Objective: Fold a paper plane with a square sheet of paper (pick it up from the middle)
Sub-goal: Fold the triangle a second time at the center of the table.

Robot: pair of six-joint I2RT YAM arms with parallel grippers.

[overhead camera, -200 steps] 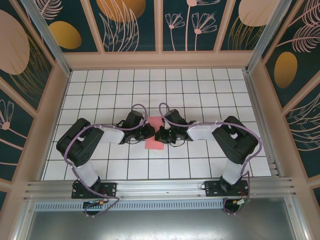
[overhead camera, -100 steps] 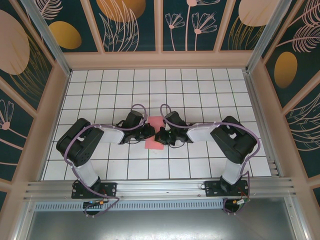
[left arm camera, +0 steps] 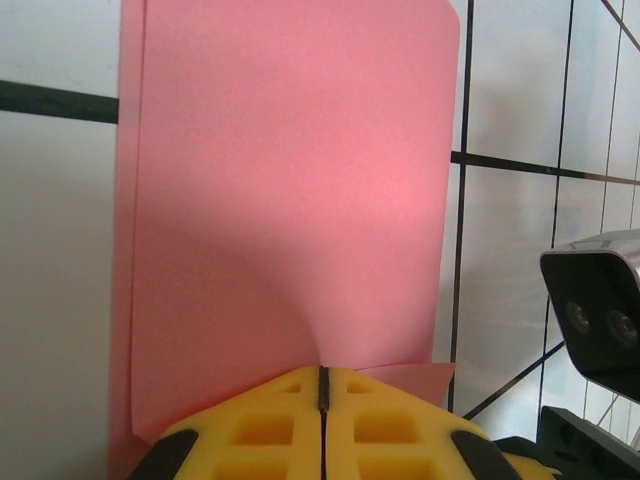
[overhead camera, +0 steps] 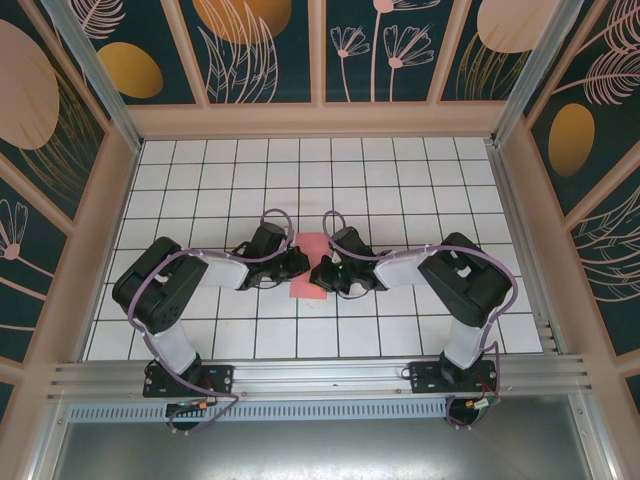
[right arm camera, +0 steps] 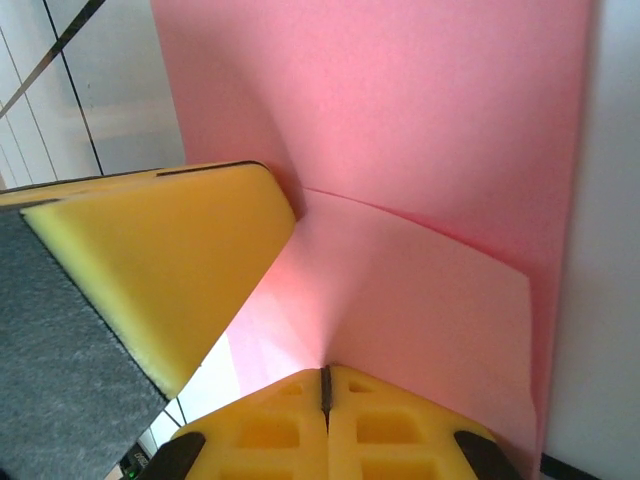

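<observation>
the thin salmon-pink sheet of paper (overhead camera: 308, 287) looks light, limp and easily creased; the left gripper (left arm camera: 322, 375) and right gripper (right arm camera: 325, 372) each clamp its edge, so pinch gently.

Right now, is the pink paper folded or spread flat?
Folded: the pink paper shows a doubled edge and an overlapping flap.

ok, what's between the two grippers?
The thin salmon-pink paper sheet; left gripper and right gripper each pinch it from opposite sides, clear in the top external view.
</observation>
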